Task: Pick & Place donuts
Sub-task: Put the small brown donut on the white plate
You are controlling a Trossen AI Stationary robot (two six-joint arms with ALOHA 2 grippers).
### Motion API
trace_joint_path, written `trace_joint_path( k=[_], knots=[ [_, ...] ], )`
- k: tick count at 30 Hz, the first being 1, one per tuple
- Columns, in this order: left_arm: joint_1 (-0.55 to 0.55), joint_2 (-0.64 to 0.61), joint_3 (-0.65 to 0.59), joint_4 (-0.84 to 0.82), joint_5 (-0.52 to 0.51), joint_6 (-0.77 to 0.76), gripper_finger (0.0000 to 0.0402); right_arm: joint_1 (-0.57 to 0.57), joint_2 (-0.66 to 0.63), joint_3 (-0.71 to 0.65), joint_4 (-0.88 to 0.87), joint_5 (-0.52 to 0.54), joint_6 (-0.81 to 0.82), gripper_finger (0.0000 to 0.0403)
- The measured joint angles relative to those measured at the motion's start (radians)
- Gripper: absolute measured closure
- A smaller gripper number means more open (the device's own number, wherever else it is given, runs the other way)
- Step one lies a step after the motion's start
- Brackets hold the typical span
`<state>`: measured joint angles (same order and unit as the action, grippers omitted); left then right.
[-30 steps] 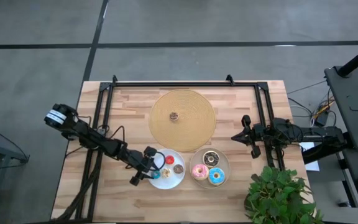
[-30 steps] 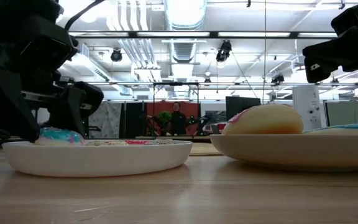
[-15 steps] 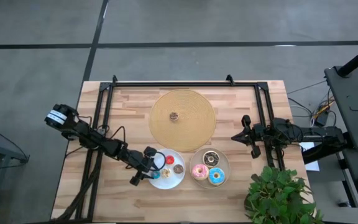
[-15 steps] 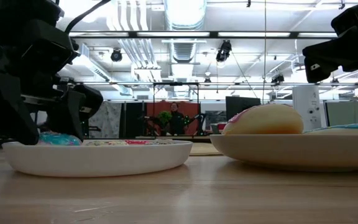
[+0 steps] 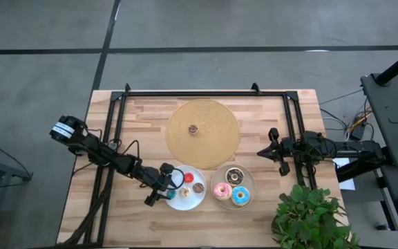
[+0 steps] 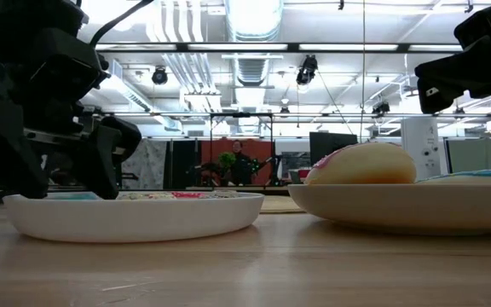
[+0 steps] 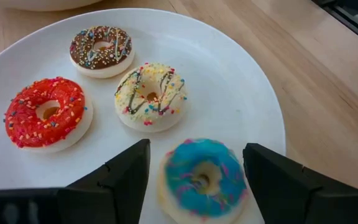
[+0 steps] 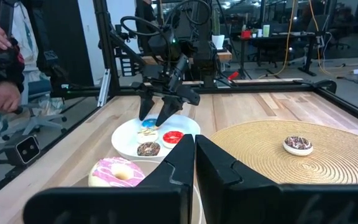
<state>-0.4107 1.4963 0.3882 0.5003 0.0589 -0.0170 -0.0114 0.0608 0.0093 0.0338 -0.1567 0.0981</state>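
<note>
My left gripper (image 7: 196, 148) stands open, low over the left white plate (image 7: 241, 81), fingers slanting down. The tiny blue donut (image 7: 202, 179) lies on the plate between its fingers, blurred. On the same plate lie the red (image 7: 45, 114), tan (image 7: 151, 95) and brown (image 7: 101, 50) tiny donuts. The right plate (image 5: 252, 181) holds the pink (image 5: 221, 190), light blue (image 5: 240, 196) and dark chocolate (image 5: 235, 176) donuts. My right gripper (image 5: 262, 151) waits shut near the table's right side.
A big round woven mat (image 5: 216, 121) lies at the far middle with one small dark donut (image 5: 193, 129) on it. A black frame (image 5: 119, 117) runs along the table's left, far and right sides. A potted plant (image 5: 308, 214) stands at the near right corner.
My left gripper has opened and let go of the tiny blue donut. In the low view the donut first hung above the plate's rim between the fingers; now it has dropped onto the plate, below the rim. Neither arm has moved.
</note>
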Motion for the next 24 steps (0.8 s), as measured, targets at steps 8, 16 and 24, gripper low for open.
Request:
trace_joint_path(
  k=[8,16,24],
  knots=[
    [0.001,-0.019,0.000,-0.002,-0.001,0.023,0.0172,0.000,0.000,0.000,0.000,0.000,0.000,0.0394],
    [0.026,-0.103,0.002,-0.040,-0.063,0.084,0.0172,0.000,0.000,0.000,0.000,0.000,0.000,0.0394],
    [0.118,-0.199,0.053,-0.162,-0.066,0.094,0.0172,0.000,0.000,0.000,0.000,0.000,-0.001,0.0394]
  ],
)
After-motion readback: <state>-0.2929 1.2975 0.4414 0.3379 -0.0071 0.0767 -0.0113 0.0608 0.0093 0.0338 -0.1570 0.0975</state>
